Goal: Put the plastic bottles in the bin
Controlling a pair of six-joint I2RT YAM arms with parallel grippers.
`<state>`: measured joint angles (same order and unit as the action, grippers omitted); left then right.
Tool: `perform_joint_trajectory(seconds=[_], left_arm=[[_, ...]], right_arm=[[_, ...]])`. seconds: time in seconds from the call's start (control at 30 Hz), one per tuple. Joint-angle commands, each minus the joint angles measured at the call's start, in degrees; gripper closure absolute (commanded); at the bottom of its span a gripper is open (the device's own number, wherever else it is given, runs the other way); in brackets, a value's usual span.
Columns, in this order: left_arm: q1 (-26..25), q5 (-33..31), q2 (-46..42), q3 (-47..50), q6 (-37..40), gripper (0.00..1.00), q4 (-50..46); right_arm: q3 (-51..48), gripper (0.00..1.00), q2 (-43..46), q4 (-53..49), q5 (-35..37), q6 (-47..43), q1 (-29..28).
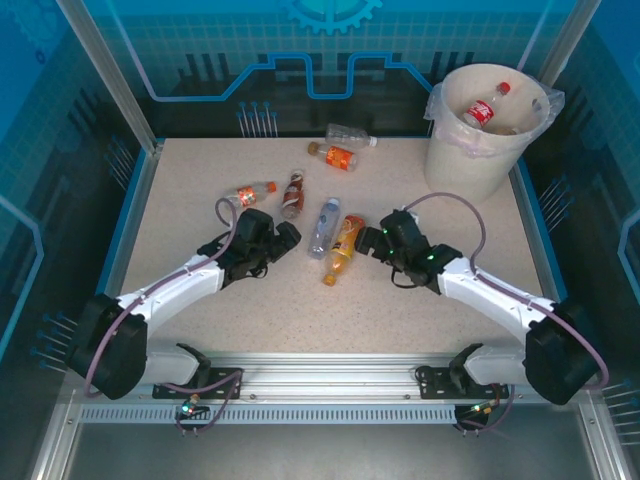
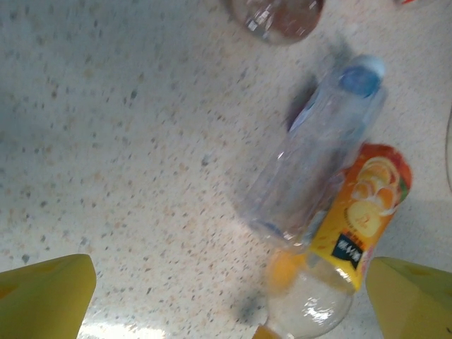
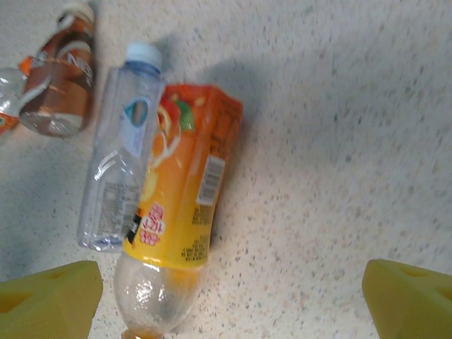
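Several plastic bottles lie on the speckled table. A clear blue-capped bottle [image 1: 324, 227] [image 2: 318, 148] [image 3: 120, 169] rests against an orange-labelled bottle [image 1: 344, 247] [image 2: 360, 212] [image 3: 185, 191]. A brown-labelled bottle [image 1: 292, 195] [image 3: 63, 70] and a red-labelled one [image 1: 250, 193] lie to their left. Two more [image 1: 350, 134] [image 1: 334, 156] lie farther back. My left gripper [image 1: 285, 240] [image 2: 229, 304] is open just left of the pair. My right gripper [image 1: 372, 240] [image 3: 233, 300] is open just right of them, with the orange bottle's neck end near its left finger [image 3: 49, 296]. The cream bin [image 1: 480, 160] stands at the back right.
A red-labelled bottle [image 1: 483, 108] lies inside the bin, which is lined with a clear bag. Blue raised edges border the table on the left and right. Bare tabletop spreads in front of both grippers and near the arm bases.
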<state>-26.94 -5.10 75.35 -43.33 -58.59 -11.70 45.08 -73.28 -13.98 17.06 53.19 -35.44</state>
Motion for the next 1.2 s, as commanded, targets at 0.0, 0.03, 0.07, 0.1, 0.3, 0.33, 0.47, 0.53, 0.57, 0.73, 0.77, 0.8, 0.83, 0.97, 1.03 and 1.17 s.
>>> perform_joint_trajectory(seconds=[0.0, 0.03, 0.07, 0.1, 0.3, 0.33, 0.47, 0.53, 0.57, 0.73, 0.77, 0.8, 0.83, 0.97, 1.03, 1.17], left_arm=[[0.4, 3.3, -1.8, 1.6, -1.2, 0.01, 3.3], [0.4, 3.4, -1.8, 1.7, -0.9, 0.01, 3.3], [0.4, 3.7, -1.7, 1.8, -0.8, 0.01, 3.3], [0.4, 4.0, -1.7, 1.9, -0.6, 0.01, 3.6], [0.4, 4.7, -0.7, 1.5, -0.4, 0.01, 3.8], [0.4, 4.8, -0.6, 1.4, -0.4, 0.01, 3.8], [0.3, 4.9, -0.5, 1.4, -0.1, 0.01, 3.6], [0.3, 4.9, -0.5, 1.4, 0.2, 0.01, 3.3], [0.3, 4.9, -0.5, 1.4, 0.2, 0.01, 3.3], [0.3, 5.4, -0.3, 1.3, 0.7, 0.01, 3.1], [0.3, 5.5, -0.3, 1.2, 0.8, 0.01, 3.0], [0.3, 5.5, -0.2, 1.2, 1.0, 0.01, 2.8], [0.3, 5.6, -0.2, 1.1, 0.9, 0.01, 2.9], [0.3, 6.2, 0.6, 0.7, 1.2, 0.01, 3.2], [0.1, 6.8, 1.2, 0.3, 1.4, 0.01, 3.4], [-0.6, 7.4, 2.6, -0.9, 2.4, 0.01, 3.5]], right_arm=[[-1.0, 0.07, -2.8, 4.7, 4.6, 6.6, -2.3], [-0.8, 0.07, -4.0, 5.4, 4.3, 6.6, -2.8], [-0.4, 0.07, -5.2, 5.8, 4.1, 6.6, -3.1], [0.2, 0.07, -6.6, 6.0, 3.8, 6.7, -3.6], [7.4, 0.08, -16.3, 3.2, 4.2, 7.1, -6.1], [8.2, 0.08, -17.6, 3.0, 4.4, 7.3, -6.5], [9.5, 0.07, -21.0, 3.3, 4.4, 7.8, -7.2], [9.9, 0.08, -22.9, 3.3, 5.0, 7.7, -7.4], [10.2, 0.09, -23.8, 3.0, 5.5, 7.7, -7.2], [11.3, 0.16, -26.2, 0.0, 6.9, 5.7, -6.6], [11.0, 0.17, -26.0, -0.3, 7.6, 5.5, -6.6], [10.6, 0.18, -25.9, -0.3, 8.7, 4.8, -6.7], [10.5, 0.20, -25.8, -0.3, 9.5, 3.7, -6.5], [11.0, 0.24, -27.3, 1.4, 6.5, -3.9, -3.8], [12.2, 0.26, -29.2, 1.8, 3.6, -9.1, -2.0], [15.4, 0.27, -32.5, -0.2, 2.0, -15.8, 0.2]])
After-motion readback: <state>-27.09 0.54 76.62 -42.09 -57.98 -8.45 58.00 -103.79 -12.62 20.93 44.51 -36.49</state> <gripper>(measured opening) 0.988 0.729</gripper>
